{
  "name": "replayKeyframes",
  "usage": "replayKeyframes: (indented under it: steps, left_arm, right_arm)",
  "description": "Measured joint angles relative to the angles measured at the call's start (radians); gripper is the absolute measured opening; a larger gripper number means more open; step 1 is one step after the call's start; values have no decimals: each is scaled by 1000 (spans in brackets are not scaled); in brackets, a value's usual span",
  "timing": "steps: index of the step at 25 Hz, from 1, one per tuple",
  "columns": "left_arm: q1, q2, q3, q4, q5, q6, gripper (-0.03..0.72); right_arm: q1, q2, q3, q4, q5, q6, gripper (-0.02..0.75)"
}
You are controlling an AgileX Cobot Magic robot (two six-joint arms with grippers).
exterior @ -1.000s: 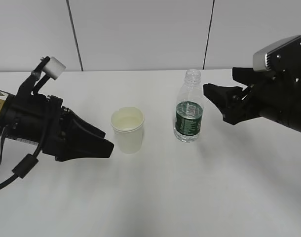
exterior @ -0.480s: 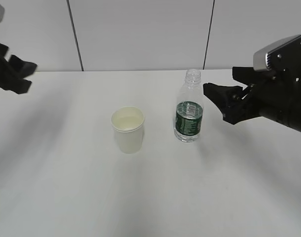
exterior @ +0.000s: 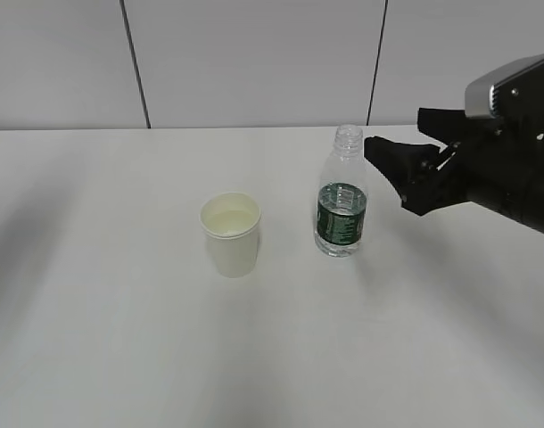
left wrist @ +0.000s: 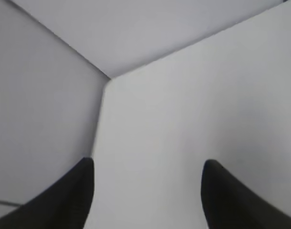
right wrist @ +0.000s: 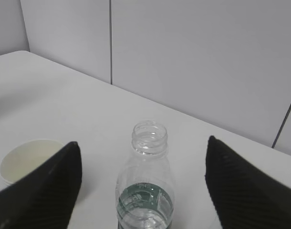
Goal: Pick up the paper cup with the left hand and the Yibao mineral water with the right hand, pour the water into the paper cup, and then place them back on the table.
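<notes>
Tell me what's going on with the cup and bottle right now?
Both grippers open, empty: left gripper away, right gripper beside the water bottle. Paper cup and bottle upright on table. Nothing in the way.

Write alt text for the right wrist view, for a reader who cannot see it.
An open-necked clear water bottle with a dark green label stands on a white table, centred between the two spread black fingers of the right tool, which touches nothing. A white paper cup sits at lower left, partly hidden by the left finger; grey wall panels fill the background.
</notes>
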Motion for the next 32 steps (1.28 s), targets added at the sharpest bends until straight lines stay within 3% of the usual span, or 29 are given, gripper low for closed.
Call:
replayKeyframes:
  steps: [3,5,8,10,13,18,29,32]
  left_arm:
    - [10,-29,0,-351,-32,69,476]
    - [16,-31,0,-588,-39,257,476]
    - [16,-45,0,-993,-7,649,476]
    - [16,-71,0,-1212,48,895,476]
    - [16,-119,0,-1459,132,1136,476]
    - [16,-217,7,-1535,193,1231,476]
    - [16,-631,173,-1555,266,1233,476]
    - [16,-741,218,-1546,306,1183,476]
  right_arm:
    - [0,0,0,0,-2,13,594]
    - [0,0,0,0,-4,21,594]
    - [0,0,0,0,-6,38,594]
    - [0,0,0,0,-6,40,594]
    - [0,0,0,0,-6,42,594]
    - [0,0,0,-4,-6,46,594]
    - [0,0,0,-34,-7,49,594]
    - [0,0,0,-34,-7,49,594]
